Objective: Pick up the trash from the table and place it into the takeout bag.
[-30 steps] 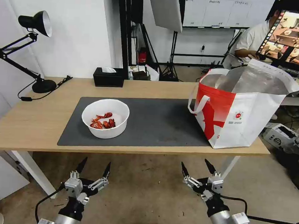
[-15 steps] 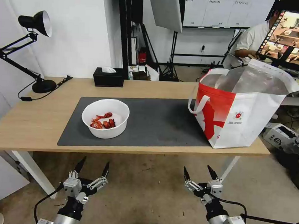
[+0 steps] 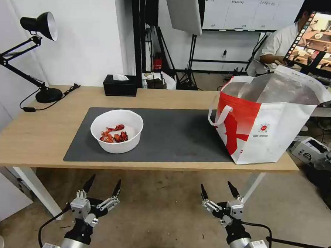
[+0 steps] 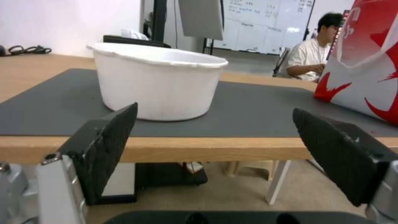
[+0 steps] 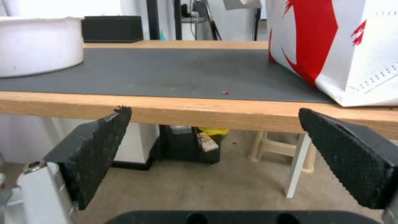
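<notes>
A long light-wood desk stood before the robot, with a large dark grey mat laid across its middle. On the left part of the mat sat a white round bowl, upright, holding a small heap of red crayfish shells. Well apart from it, at the right end of the desk, stood the takeout bag, a large white-and-red tote with its mouth open and silver foil lining showing. Its base rested partly on the mat's right edge and partly on bare wood, and a white strap handle hung down its near left side.

Both arms were held low, in front of the desk and below its front edge, above the floor. The left tool was below the bowl's side of the desk, its two dark fingers spread wide with nothing between them. The right tool was below the stretch between bowl and bag, likewise spread wide and holding nothing.

At the desk's back edge stood a black tissue box, and at its far left corner a black desk lamp.
</notes>
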You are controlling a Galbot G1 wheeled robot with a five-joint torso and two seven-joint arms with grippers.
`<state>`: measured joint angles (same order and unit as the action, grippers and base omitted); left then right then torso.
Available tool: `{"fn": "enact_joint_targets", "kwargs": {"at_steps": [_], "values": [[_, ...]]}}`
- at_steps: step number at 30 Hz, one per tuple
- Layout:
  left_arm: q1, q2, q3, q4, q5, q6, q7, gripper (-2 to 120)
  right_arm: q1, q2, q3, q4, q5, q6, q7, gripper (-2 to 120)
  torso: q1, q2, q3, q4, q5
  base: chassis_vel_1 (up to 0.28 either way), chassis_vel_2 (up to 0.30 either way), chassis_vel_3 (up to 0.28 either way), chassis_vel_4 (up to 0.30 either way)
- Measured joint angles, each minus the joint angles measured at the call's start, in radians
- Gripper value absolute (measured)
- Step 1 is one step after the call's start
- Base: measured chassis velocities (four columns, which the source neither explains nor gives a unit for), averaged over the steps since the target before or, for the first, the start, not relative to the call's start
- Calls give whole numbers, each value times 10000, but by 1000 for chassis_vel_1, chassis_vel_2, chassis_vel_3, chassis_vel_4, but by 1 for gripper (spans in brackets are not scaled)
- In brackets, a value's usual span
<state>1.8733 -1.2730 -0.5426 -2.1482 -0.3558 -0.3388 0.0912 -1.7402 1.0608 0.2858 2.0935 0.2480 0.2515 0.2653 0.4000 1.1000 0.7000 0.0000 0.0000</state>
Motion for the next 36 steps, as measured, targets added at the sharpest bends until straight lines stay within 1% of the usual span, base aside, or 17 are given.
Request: {"fn": "enact_joint_targets", "kwargs": {"at_steps": [5,9,11,13,15,16,17,20,21,24,25,28,29,32,33,34,36], "values": [[-326,265,-256,-51,-326,234,-70,100,2,-3,-1,0,5,1,-4,100,0,0,0,0,0,0,0,0,0],[-807,755,-546,-274,-969,704,-393,100,5,-5,-2,2,9,1,-6,100,0,0,0,0,-2,0,0,0,0],[-1281,1325,-802,-564,-1758,1394,-858,100,6,-6,-2,4,13,3,-9,100,1,0,0,0,-2,0,0,0,0],[-1354,1425,-846,-618,-1903,1524,-945,100,6,-7,-3,4,14,3,-11,100,0,0,0,0,-2,0,0,0,0],[-1724,1998,-1124,-813,-2614,2107,-1287,100,7,-7,-3,5,17,5,-10,100,1,0,0,0,-2,0,0,0,0],[-2066,2645,-1382,-917,-3335,2565,-1581,100,7,-8,-3,6,18,5,-11,100,1,-1,0,0,-1,0,0,0,0],[-2066,2645,-1382,-917,-3335,2565,-1581,100,7,-8,-3,6,18,5,-11,100,1,-1,0,0,-1,0,0,0,0],[-2613,3711,-1713,-1031,-4879,3484,-2068,100,7,-8,-2,9,21,5,-11,100,1,0,1,0,-3,0,0,0,0],[-2613,3711,-1713,-1031,-4879,3484,-2068,100,7,-8,-2,9,21,5,-11,100,1,0,1,0,-3,0,0,0,0],[-3559,4987,-2017,-1009,-7418,5228,-2832,100,8,-9,1,12,25,6,-11,100,2,0,1,0,-1,0,0,0,0],[-3559,4987,-2017,-1009,-7418,5228,-2832,100,8,-9,1,12,25,6,-11,100,2,0,1,0,-1,0,0,0,0],[-4861,5909,-1715,-478,-9078,6749,-3665,100,9,-9,0,16,28,6,-13,100,1,0,1,1,-2,0,0,0,0],[-4861,5909,-1715,-478,-9078,6749,-3665,100,9,-9,0,16,28,6,-13,100,1,0,1,1,-2,0,0,0,0],[-6661,6643,-878,426,-10514,8289,-4230,100,9,-8,0,19,29,6,-13,100,2,-1,1,-3,-1,0,0,0,0],[-6661,6643,-878,426,-10514,8289,-4230,100,9,-8,0,19,29,6,-13,100,2,-1,1,-3,-1,0,0,0,0],[-7356,6858,-464,802,-10914,8844,-4370,100,9,-8,0,19,30,6,-13,100,2,-1,2,-2,0,0,0,0,0],[-8076,7052,-20,1255,-11309,9532,-4532,100,9,-8,0,20,31,5,-13,100,2,-1,2,-3,-1,0,0,0,0]]}}
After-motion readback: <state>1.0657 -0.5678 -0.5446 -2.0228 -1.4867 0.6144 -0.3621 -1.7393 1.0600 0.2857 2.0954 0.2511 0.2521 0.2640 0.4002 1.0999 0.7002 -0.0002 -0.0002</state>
